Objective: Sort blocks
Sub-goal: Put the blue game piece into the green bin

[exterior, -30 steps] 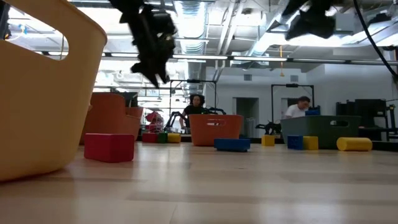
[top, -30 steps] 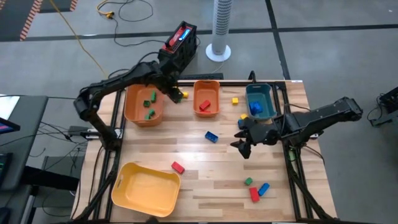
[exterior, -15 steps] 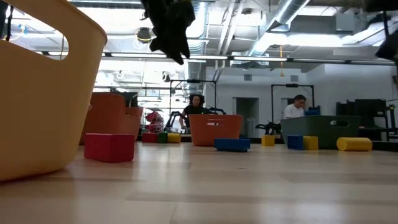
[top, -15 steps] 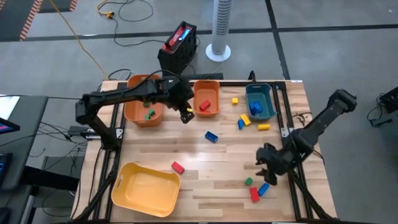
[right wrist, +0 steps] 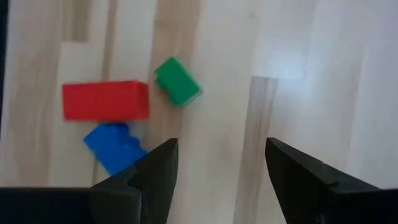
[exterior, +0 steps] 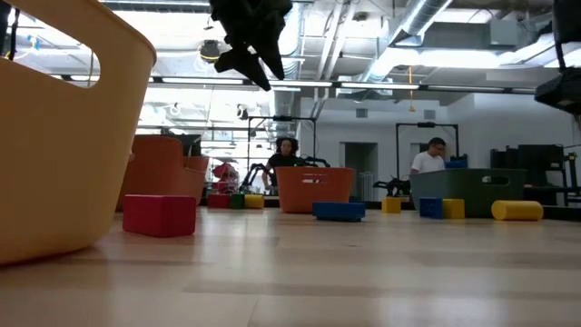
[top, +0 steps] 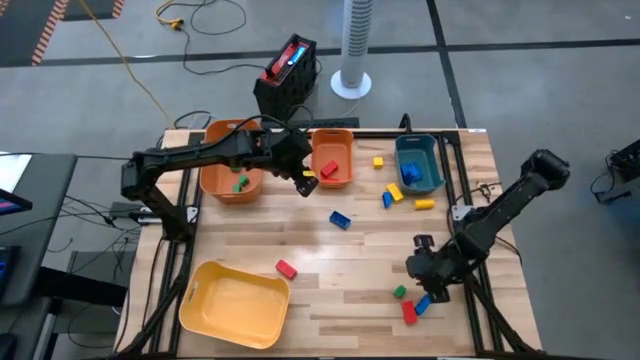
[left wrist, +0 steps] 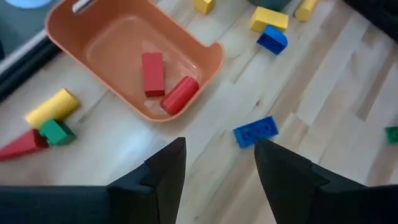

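Blocks lie scattered on the wooden table. My right gripper (top: 425, 277) hovers open, pointing steeply down, over a near-right cluster: a green block (right wrist: 177, 81), a red block (right wrist: 106, 101) and a blue block (right wrist: 115, 146); none is between its fingers. My left gripper (top: 305, 181) hangs open and empty in the air (exterior: 250, 41), at the near-left corner of the middle orange bin (left wrist: 134, 59), which holds two red blocks (left wrist: 165, 84). A blue block (left wrist: 255, 132) lies on the table just beyond its fingers.
A left orange bin (top: 232, 170) holds green blocks, and a teal bin (top: 418, 162) holds blue ones. A yellow bin (top: 235, 303) stands near left. Loose blocks: red (top: 287, 268), blue (top: 341, 219), yellow (top: 378, 161), a yellow cylinder (top: 424, 204). People sit in the room beyond.
My right gripper has swung from beside the teal bin toward the table's near edge, sinking and rolling, until it points down over the green, red and blue cluster. My left gripper has moved from the left orange bin's far right corner toward the right and near, stopping by the middle bin.
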Available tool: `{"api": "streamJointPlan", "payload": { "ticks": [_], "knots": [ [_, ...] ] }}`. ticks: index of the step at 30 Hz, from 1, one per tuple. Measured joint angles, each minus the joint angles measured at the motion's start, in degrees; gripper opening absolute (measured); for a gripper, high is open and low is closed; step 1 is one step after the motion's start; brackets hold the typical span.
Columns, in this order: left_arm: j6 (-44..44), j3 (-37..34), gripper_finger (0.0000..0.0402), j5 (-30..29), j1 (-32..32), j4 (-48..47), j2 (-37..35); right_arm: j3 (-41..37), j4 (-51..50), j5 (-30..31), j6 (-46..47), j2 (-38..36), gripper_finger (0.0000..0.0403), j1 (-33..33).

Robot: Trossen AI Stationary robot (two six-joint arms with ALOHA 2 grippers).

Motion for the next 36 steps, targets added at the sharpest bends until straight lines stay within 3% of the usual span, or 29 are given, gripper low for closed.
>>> {"api": "streamJointPlan", "payload": {
  "ticks": [6,12,18,22,28,36],
  "knots": [
    [-12.4,0.0,0.0185,-4.0,-7.0,0.0,-0.4,0.0,0.1,-1.6,-6.1,0.0,0.0229,8.5],
    [-20.4,0.0,0.0185,-9.1,-13.7,-0.1,-0.3,0.4,0.2,-5.8,0.0,-3.3,0.0225,12.7],
    [-21.4,0.0,0.0185,-11.8,-15.2,-0.1,-0.3,-2.3,-1.0,-1.8,-0.7,-2.4,0.0233,15.7],
    [-21.3,0.0,0.0185,-11.7,-16.0,-0.1,-0.3,-2.8,3.5,-1.6,-1.4,-0.4,0.0233,16.0],
    [-12.7,0.0,0.0185,-11.4,-16.8,-1.7,-0.3,-2.8,6.7,-1.6,-1.0,0.6,0.0232,16.1],
    [-9.8,0.0,0.0185,-7.1,-15.6,-4.1,-0.3,-2.8,8.6,1.9,-4.4,2.5,0.0232,15.3]
  ]
}}
